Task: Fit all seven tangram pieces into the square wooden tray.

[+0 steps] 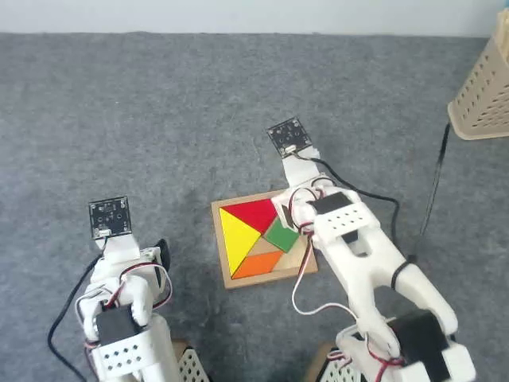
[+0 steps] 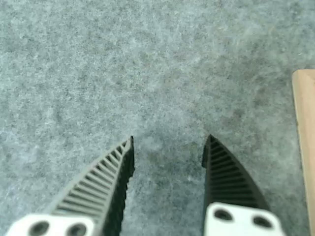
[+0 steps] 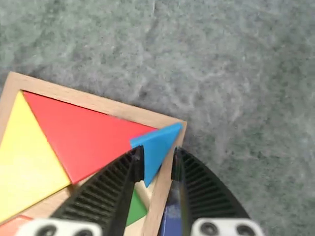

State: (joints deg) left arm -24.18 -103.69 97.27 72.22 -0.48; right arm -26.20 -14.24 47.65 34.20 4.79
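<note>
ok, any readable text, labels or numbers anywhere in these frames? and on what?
No readable text in any view.
No print on the wooden tray or the pieces in it.
The blue piece in the right gripper is blank.
Any markings on the black wrist boards are too small to read.
The basket is plain.

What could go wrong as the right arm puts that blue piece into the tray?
The blue piece looks tilted in the right arm's jaws, over a corner of the tray and the tip of the red triangle. Released here, it may land on either instead of lying flat. The jaws are also close to the green piece, so pressing down could nudge pieces already placed.
</note>
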